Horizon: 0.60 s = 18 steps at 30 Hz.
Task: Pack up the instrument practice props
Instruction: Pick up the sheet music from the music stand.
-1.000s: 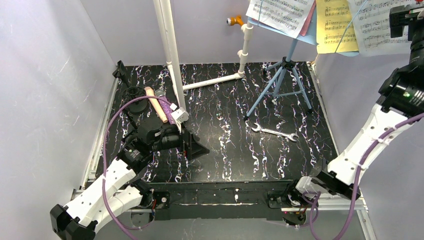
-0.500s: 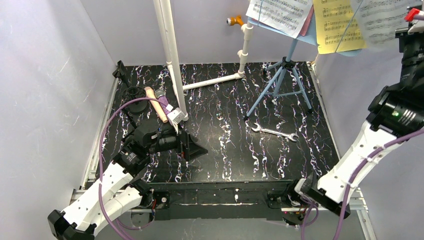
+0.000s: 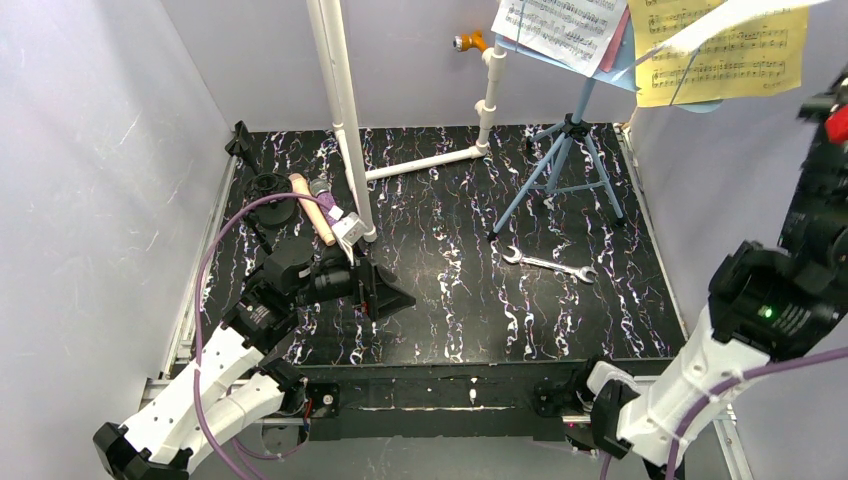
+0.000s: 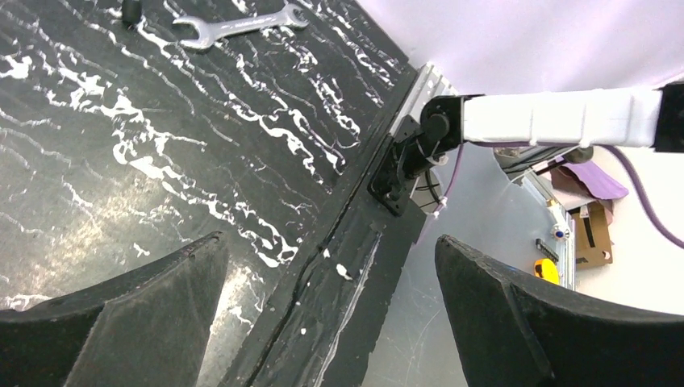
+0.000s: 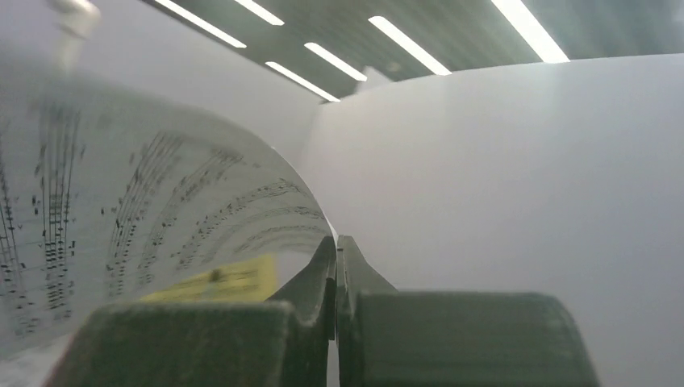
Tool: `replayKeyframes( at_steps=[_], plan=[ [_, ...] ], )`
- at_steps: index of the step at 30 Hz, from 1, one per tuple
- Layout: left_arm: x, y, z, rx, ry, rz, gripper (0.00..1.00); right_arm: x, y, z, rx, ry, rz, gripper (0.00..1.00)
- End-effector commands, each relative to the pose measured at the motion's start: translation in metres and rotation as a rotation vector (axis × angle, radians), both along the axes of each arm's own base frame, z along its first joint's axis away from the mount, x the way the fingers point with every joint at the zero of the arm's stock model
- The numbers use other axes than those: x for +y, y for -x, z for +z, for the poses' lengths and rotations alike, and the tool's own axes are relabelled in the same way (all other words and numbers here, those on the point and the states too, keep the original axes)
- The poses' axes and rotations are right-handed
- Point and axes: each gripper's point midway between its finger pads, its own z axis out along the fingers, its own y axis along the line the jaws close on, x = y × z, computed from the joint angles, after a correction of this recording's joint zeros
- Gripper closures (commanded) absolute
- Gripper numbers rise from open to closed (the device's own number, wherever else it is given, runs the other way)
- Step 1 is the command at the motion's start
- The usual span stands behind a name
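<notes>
A white sheet-music page (image 5: 121, 218) is pinched at its edge in the clenched right tool (image 5: 335, 246), curling away left of the tips high over the bench (image 3: 460, 290), a yellow page (image 3: 720, 55) just beside it on the light-blue music rack (image 3: 612, 72). The left tool (image 4: 329, 240) hangs released, grasping nothing, low over the near edge of the black, white-veined bench, the silver wrench (image 4: 242, 24) well beyond its tips. Pale lavender walls (image 3: 90, 150) enclose the bench; strip lights (image 5: 524, 28) cross the ceiling above the right tool.

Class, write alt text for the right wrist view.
The right gripper is shut on the edge of a white printed sheet-music page, which curls away to the left. A yellow paper sheet shows beneath its curl.
</notes>
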Motion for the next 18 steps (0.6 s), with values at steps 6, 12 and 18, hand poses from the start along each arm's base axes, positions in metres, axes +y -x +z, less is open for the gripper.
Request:
replayKeyframes(
  at_steps=[6,12,18],
  plan=[
    [-0.009,0.012,0.065,-0.268,0.18,-0.113,0.02,0.176,0.016,-0.115,0.527,-0.026,1.052,0.99],
    [-0.012,0.005,0.083,-0.408,0.257,-0.088,0.02,0.151,-0.026,-0.199,0.798,-0.494,1.21,0.99],
    [-0.021,-0.015,0.078,-0.573,0.199,-0.011,0.02,0.126,-0.055,-0.294,0.969,-0.888,1.252,0.99]
  ],
)
